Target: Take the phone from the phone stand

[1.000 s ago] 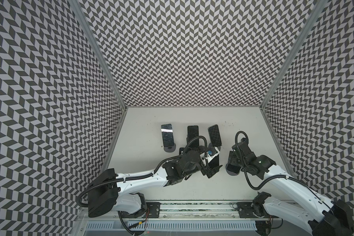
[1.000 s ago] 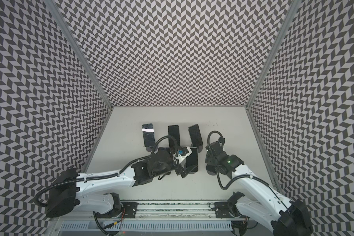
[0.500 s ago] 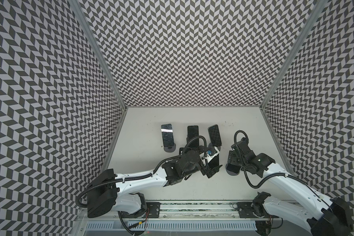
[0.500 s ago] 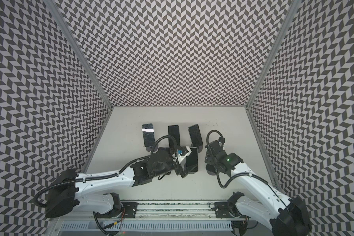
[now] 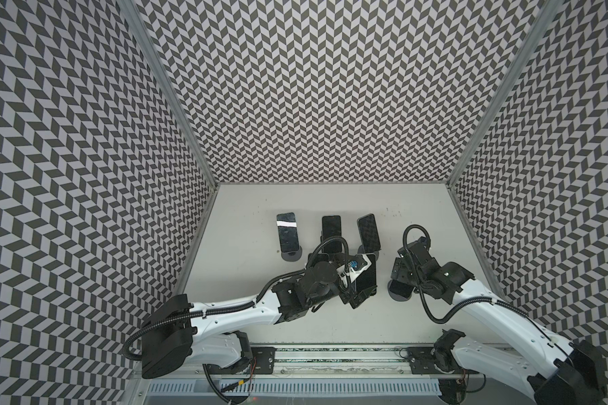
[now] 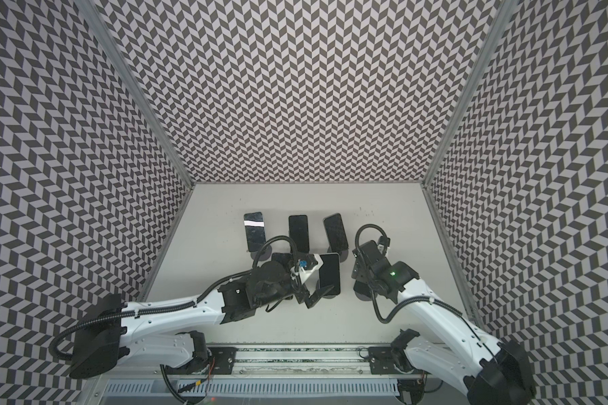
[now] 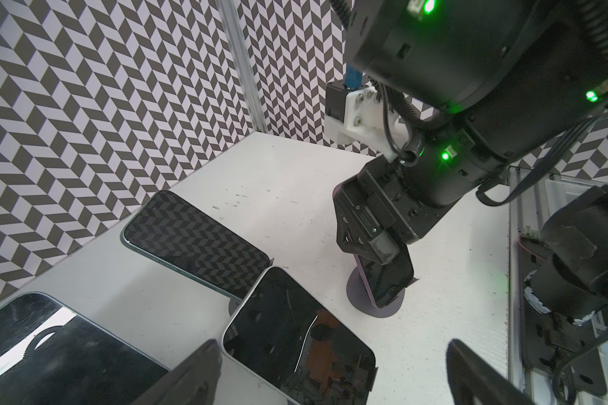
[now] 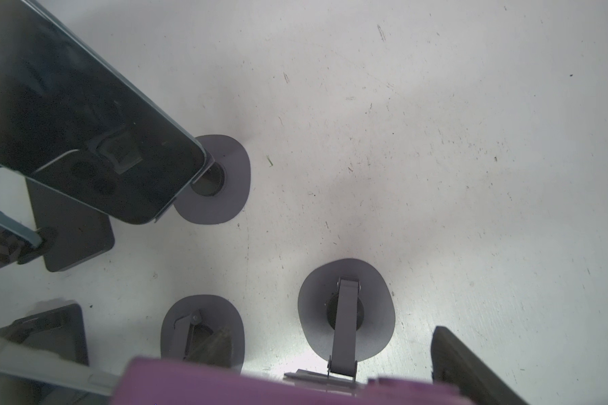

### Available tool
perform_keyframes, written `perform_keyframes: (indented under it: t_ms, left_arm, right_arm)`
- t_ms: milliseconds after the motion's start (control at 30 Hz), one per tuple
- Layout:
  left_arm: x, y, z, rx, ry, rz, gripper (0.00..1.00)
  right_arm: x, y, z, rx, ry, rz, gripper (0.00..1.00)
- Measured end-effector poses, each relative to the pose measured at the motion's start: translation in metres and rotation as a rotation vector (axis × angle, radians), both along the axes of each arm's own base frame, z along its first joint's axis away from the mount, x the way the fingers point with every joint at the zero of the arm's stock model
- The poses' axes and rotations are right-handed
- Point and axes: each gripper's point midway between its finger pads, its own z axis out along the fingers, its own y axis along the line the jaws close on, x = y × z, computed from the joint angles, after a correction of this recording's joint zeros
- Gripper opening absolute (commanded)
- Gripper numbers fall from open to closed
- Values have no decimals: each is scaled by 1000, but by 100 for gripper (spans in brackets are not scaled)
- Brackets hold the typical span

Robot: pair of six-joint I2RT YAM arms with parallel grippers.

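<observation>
A purple phone leans on its grey phone stand at the front right of the table. My right gripper reaches down over it, open, with one finger on each side. In the right wrist view the phone's purple back fills the lower edge, above the stand's arm. In both top views the right gripper hides most of this phone. My left gripper is open, holds nothing, and hovers beside a silver-edged phone on the middle front stand.
Three more phones stand in a back row, left, middle and right. Another dark phone sits half hidden under the left arm's cable. Patterned walls close three sides. A metal rail runs along the front.
The right gripper's jaws have spread wider around the purple phone. The left arm has shifted slightly to the left, the right arm has barely moved, and the phone still sits on its stand.
</observation>
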Motion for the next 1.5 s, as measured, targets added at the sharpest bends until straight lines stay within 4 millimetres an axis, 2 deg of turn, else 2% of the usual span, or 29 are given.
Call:
perform_keyframes:
  t_ms: [233,567,933,1500]
  left_arm:
    - [-1,3,5,-10,-15,2,100]
    - [-4,11,1,4,-35,-7,100]
    - [-6,14,9,3,-76,-17,100]
    - [-8,18,9,0,-76,-18,100]
  right_arm:
    - [1,2,6,37,-6,-36,89]
    - [-1,6,6,73,-2,-75,86]
    - [9,6,10,6,-4,-94,83]
    - [9,1,9,-26,-7,-104,73]
